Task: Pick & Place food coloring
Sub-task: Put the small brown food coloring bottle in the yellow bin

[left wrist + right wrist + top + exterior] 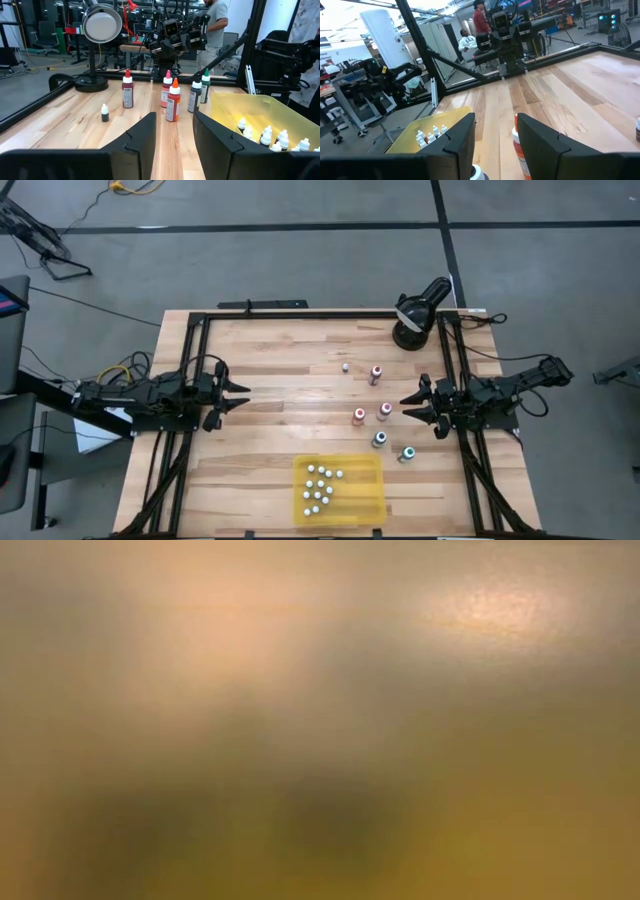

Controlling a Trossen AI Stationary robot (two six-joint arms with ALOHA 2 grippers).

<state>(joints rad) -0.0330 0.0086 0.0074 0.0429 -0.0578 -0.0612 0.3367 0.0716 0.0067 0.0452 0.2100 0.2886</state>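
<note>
Wooden table (280, 370) held scattered food coloring bottles (359, 416); right gripper (410, 404) hovered beside them, fingers spread, seemingly empty. Left gripper (240, 395) waited spread at the opposite side.

Tray (372, 498) sits at table (270, 360) front edge, centre, w/ a cluster of small bottles (318, 483) inside, left part. Five taller bottles (384, 411) stand loose betw. tray and lamp (415, 315) at back right corner. One tiny bottle (345, 367) apart, left of them.
</note>
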